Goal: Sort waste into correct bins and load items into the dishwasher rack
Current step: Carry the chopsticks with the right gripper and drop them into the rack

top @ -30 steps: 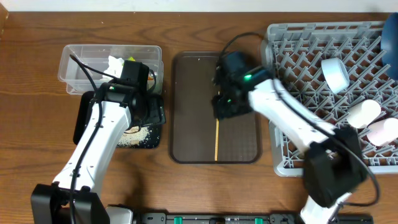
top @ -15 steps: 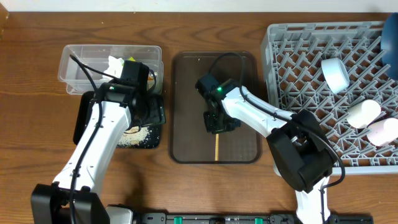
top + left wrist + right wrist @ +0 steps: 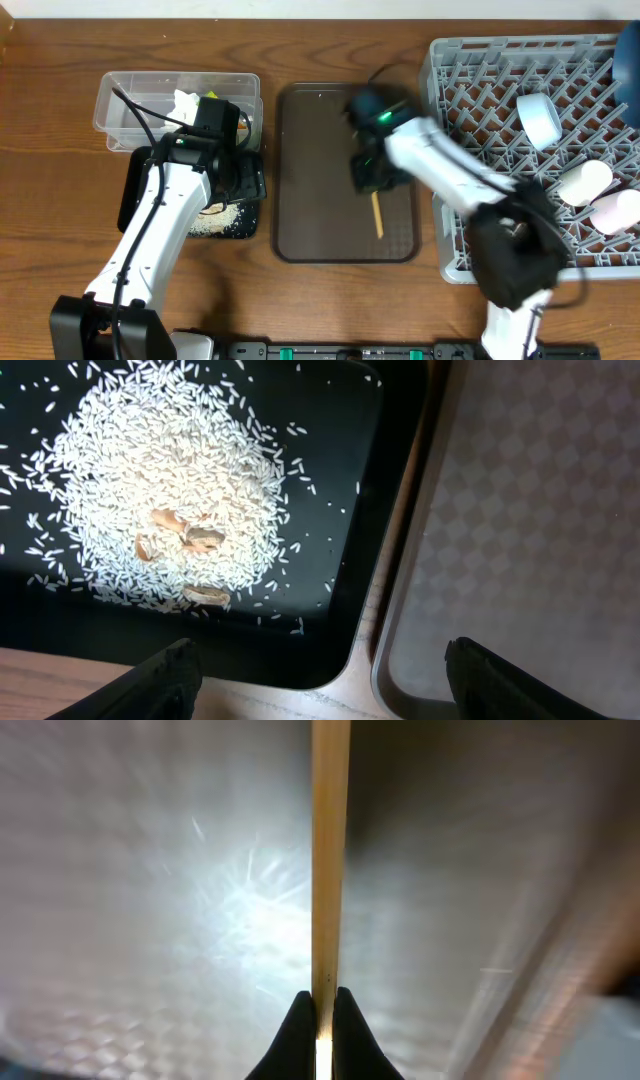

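Note:
My right gripper [image 3: 372, 188] hangs over the brown serving tray [image 3: 310, 200], shut on one thin wooden chopstick [image 3: 377, 216]. In the right wrist view the chopstick [image 3: 330, 850] runs straight up from between the closed fingertips of the gripper [image 3: 320, 1020]. My left gripper [image 3: 243, 186] stands open over the right end of the black tray [image 3: 132, 195], with nothing between its fingers [image 3: 170, 678]. Loose white rice [image 3: 170, 480] with a few brown scraps lies in that tray [image 3: 345, 560]. The clear tub [image 3: 130, 100] holds crumpled white tissue [image 3: 186, 102]. The grey dishwasher rack [image 3: 480, 100] is at the right.
In the rack lie a pale cup [image 3: 540, 118], another pale cup [image 3: 585, 182], a pink cup [image 3: 615, 212] and a dark blue plate [image 3: 630, 55] at its far corner. The brown tray's rim [image 3: 400, 650] runs close beside the black tray.
The right gripper closed on the chopstick and swung right with it; the chopstick is now held tilted and further right over the brown tray. The left arm stayed still.

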`<action>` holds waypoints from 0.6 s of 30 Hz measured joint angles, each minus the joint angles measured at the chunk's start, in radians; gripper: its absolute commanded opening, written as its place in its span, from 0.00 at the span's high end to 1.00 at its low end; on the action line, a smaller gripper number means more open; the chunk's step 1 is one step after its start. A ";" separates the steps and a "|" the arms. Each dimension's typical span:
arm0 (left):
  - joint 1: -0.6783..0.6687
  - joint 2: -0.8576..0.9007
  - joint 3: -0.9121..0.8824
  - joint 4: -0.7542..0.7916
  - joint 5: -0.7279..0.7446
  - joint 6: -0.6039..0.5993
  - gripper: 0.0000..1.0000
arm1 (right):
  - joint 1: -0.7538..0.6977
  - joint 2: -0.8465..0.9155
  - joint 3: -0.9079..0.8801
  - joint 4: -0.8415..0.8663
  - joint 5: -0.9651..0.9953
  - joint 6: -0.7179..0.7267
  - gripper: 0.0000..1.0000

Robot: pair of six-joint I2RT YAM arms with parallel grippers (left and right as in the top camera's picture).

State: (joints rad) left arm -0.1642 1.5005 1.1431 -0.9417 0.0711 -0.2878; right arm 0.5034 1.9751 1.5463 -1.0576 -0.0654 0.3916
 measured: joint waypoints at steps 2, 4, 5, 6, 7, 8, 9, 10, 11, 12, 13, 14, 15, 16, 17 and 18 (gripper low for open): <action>0.000 0.000 0.000 0.000 0.000 0.000 0.19 | -0.056 -0.085 0.030 -0.014 0.005 -0.045 0.99; 0.000 0.000 0.000 0.000 0.000 0.000 0.19 | -0.120 -0.180 0.055 -0.045 0.008 -0.090 0.99; 0.000 0.000 0.000 0.000 0.000 0.000 0.19 | -0.153 -0.223 0.064 -0.069 0.010 -0.112 0.99; 0.000 0.000 0.000 0.000 0.000 0.000 0.19 | -0.180 -0.253 0.069 -0.089 0.010 -0.128 0.99; 0.000 0.000 0.000 0.000 0.000 0.000 0.19 | -0.213 -0.282 0.072 -0.114 0.011 -0.148 0.99; 0.000 0.000 0.000 0.000 0.000 0.000 0.19 | -0.235 -0.295 0.073 -0.130 0.013 -0.162 0.99; 0.000 0.000 0.000 0.000 0.000 0.000 0.19 | -0.262 -0.303 0.074 -0.151 0.013 -0.180 0.99; 0.000 0.000 0.000 0.000 0.000 0.000 0.19 | -0.286 -0.303 0.073 -0.166 0.013 -0.197 0.99; 0.000 0.000 0.000 0.000 0.000 0.000 0.19 | -0.309 -0.297 0.069 -0.176 0.013 -0.216 0.99; 0.000 0.000 0.000 0.001 0.000 0.000 0.19 | -0.327 -0.291 0.059 -0.178 0.013 -0.230 0.99; 0.000 0.000 0.000 0.000 0.000 0.000 0.19 | -0.339 -0.287 0.048 -0.180 0.014 -0.242 0.99; 0.000 0.000 0.000 0.000 0.000 0.000 0.19 | -0.353 -0.284 0.029 -0.177 0.013 -0.253 0.99; 0.000 0.000 0.000 0.001 0.000 0.000 0.19 | -0.368 -0.282 0.003 -0.173 0.014 -0.263 0.99; 0.000 0.000 0.000 0.000 0.000 0.000 0.19 | -0.376 -0.280 -0.020 -0.165 0.014 -0.269 0.99; 0.000 0.000 0.000 0.001 0.000 0.000 0.19 | -0.382 -0.280 -0.046 -0.151 0.013 -0.274 0.99; 0.000 0.000 0.000 0.001 0.000 0.000 0.19 | -0.387 -0.280 -0.077 -0.132 0.014 -0.279 0.99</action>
State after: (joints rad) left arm -0.1642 1.5005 1.1431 -0.9405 0.0711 -0.2878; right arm 0.1162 1.6951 1.4693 -1.1900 -0.0509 0.1123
